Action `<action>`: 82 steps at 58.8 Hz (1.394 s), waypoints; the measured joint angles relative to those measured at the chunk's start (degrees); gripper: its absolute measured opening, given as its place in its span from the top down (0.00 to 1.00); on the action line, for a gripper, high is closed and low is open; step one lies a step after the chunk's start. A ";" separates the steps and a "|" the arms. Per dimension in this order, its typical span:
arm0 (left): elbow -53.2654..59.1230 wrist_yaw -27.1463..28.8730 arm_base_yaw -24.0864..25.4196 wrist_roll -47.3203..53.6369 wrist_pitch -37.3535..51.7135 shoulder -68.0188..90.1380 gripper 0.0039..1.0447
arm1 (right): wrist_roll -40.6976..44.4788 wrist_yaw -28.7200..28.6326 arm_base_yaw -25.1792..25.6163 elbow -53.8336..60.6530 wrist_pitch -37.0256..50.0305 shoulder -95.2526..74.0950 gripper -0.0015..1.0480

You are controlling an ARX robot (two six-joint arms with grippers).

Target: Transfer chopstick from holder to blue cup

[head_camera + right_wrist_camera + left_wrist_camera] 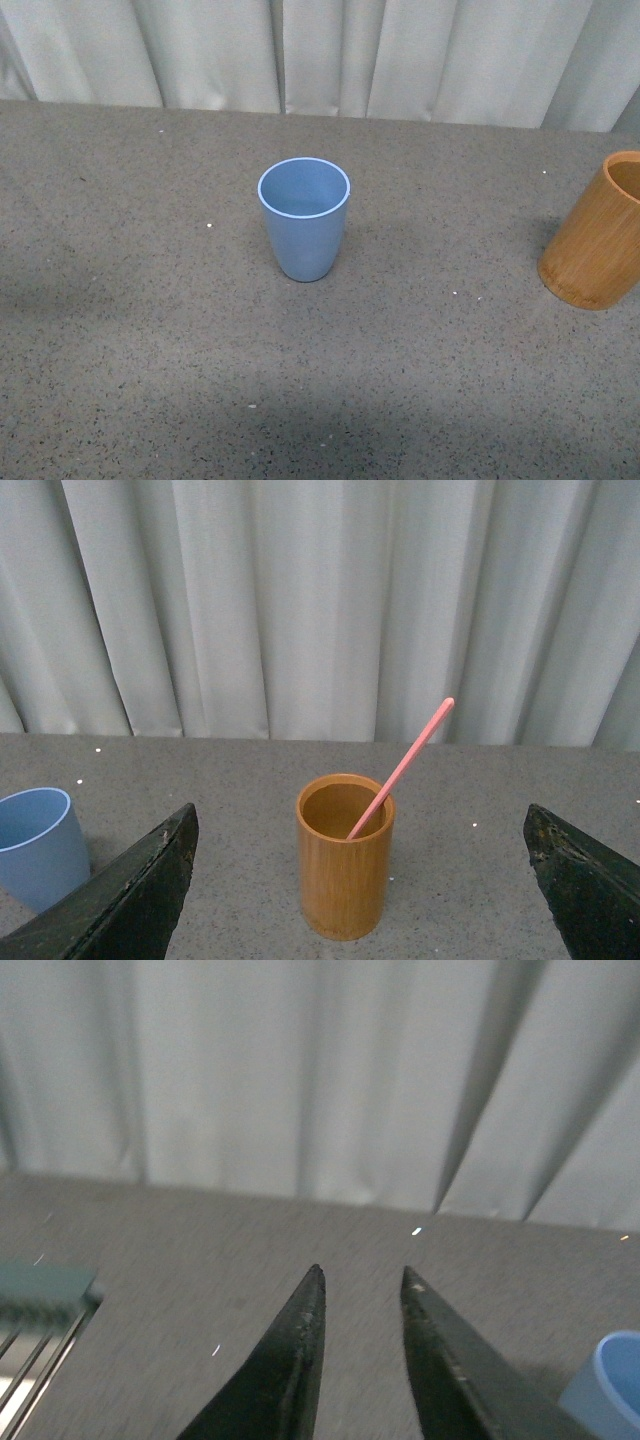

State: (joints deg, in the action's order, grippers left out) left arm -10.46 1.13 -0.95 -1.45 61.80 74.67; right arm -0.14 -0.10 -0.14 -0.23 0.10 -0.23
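Observation:
The blue cup [304,218] stands upright and empty in the middle of the table; it also shows in the left wrist view [612,1380] and the right wrist view [35,845]. The bamboo holder [598,232] stands at the right edge of the front view. In the right wrist view the holder [343,865] holds one salmon-pink chopstick [403,766] leaning out of it. My right gripper [360,825] is open wide, with the holder in line between its fingers, further off. My left gripper [362,1278] is partly open and empty, above the table beside the blue cup. Neither gripper shows in the front view.
A grey speckled table [150,330] with a pale curtain [320,50] behind it. A teal-edged rack with metal bars [40,1330] lies at the edge of the left wrist view.

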 joint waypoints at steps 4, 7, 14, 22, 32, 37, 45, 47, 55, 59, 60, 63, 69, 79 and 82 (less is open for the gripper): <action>7.43 -0.50 0.90 0.28 -11.58 -14.78 0.94 | 0.00 0.00 0.00 0.00 0.00 0.00 0.09; 9.40 -1.27 0.85 0.57 -24.57 -28.76 0.97 | -0.02 0.02 0.00 0.00 0.00 0.00 0.09; 9.35 -1.14 0.85 0.85 -52.39 -60.37 0.97 | -0.02 0.17 0.00 0.00 -0.02 0.00 0.09; 9.35 -1.11 0.85 1.01 -61.57 -74.14 0.97 | 0.00 0.02 0.00 0.00 -0.02 0.00 0.09; 9.35 -1.18 0.85 0.98 -61.72 -74.40 0.95 | 0.00 0.04 0.00 0.00 -0.02 0.02 0.09; 9.35 -1.16 0.85 1.01 -61.72 -74.40 0.81 | -0.02 0.09 0.00 0.00 -0.02 0.02 0.09; 9.35 -1.11 0.85 1.01 -61.75 -74.40 0.57 | -2.99 3.82 -0.33 -1.03 -1.38 -2.71 0.09; 9.35 -1.01 0.85 1.01 -61.77 -74.40 0.51 | -6.08 4.55 0.37 -1.68 1.33 -7.45 0.09; 9.35 -1.14 0.85 1.01 -61.77 -74.44 0.28 | -11.13 5.05 3.56 -5.18 17.90 -28.37 0.09; 9.35 -1.14 0.85 1.01 -61.77 -74.44 0.16 | -12.52 5.53 4.26 -8.70 25.73 -40.61 0.09; 9.35 -1.11 0.85 1.01 -61.77 -74.44 0.15 | -12.90 5.60 4.31 -9.29 26.64 -42.29 0.09; 9.35 -1.11 0.85 1.01 -61.77 -74.44 0.06 | -13.94 5.90 4.39 -12.31 29.90 -50.42 0.09; 9.35 -1.11 0.85 1.11 -61.77 -74.44 0.07 | -16.83 6.14 4.39 -18.45 30.67 -65.33 0.09; 9.35 -1.11 0.85 1.16 -61.77 -74.44 0.06 | -20.72 8.92 5.51 -26.03 26.91 -77.72 0.09; 9.35 -1.11 0.85 1.16 -61.77 -74.44 0.06 | -20.85 10.40 5.95 -27.80 26.23 -79.67 0.09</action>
State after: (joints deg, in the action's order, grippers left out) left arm -1.10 0.01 -0.10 -0.30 0.03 0.23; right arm -20.99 10.31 5.80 -28.03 26.33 -79.90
